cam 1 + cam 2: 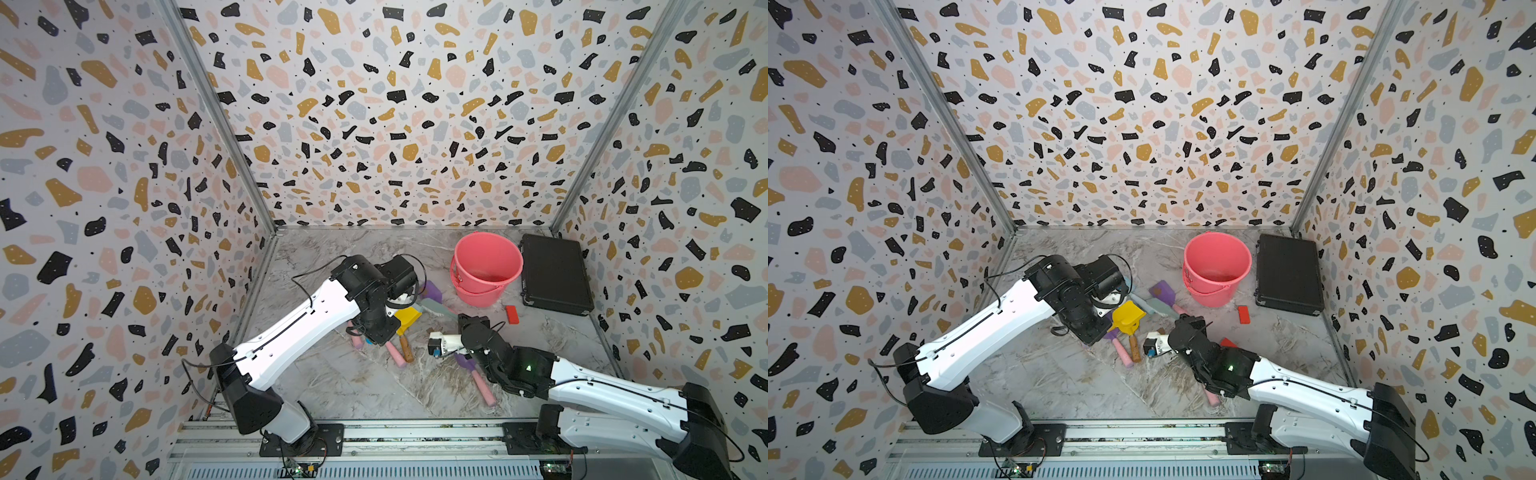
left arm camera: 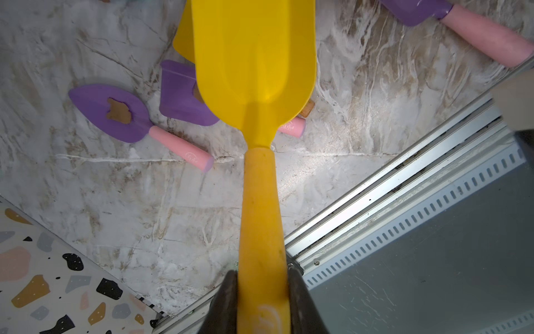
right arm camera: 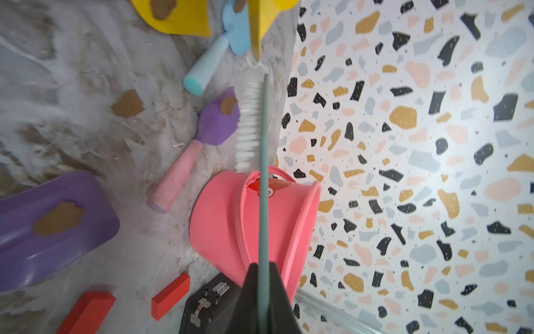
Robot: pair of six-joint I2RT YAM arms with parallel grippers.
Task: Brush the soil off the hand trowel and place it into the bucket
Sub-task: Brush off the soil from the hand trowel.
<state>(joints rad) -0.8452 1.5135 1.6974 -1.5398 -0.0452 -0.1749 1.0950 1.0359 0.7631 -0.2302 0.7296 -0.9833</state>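
Observation:
My left gripper (image 2: 263, 274) is shut on the yellow handle of a yellow hand trowel (image 2: 254, 57), held above the table in both top views (image 1: 407, 318) (image 1: 1127, 316). The blade face that shows has no soil on it. My right gripper (image 3: 263, 264) is shut on the thin green handle of a white-bristled brush (image 3: 248, 124), whose tip reaches the trowel's blade edge (image 3: 260, 26). Soil (image 3: 128, 103) lies on the table and on other trowels (image 2: 118, 111). The coral-pink bucket (image 1: 478, 297) (image 1: 1212, 297) stands upright at the back right, beyond the brush.
A black case (image 1: 557, 274) lies right of the bucket, with red blocks (image 1: 512, 314) (image 3: 170, 296) in front of it. Purple trowels with pink handles (image 2: 107, 112) (image 3: 216, 124), a light-blue one (image 3: 205, 69) and a wooden-handled yellow one (image 1: 405, 349) litter the middle. Terrazzo walls enclose three sides.

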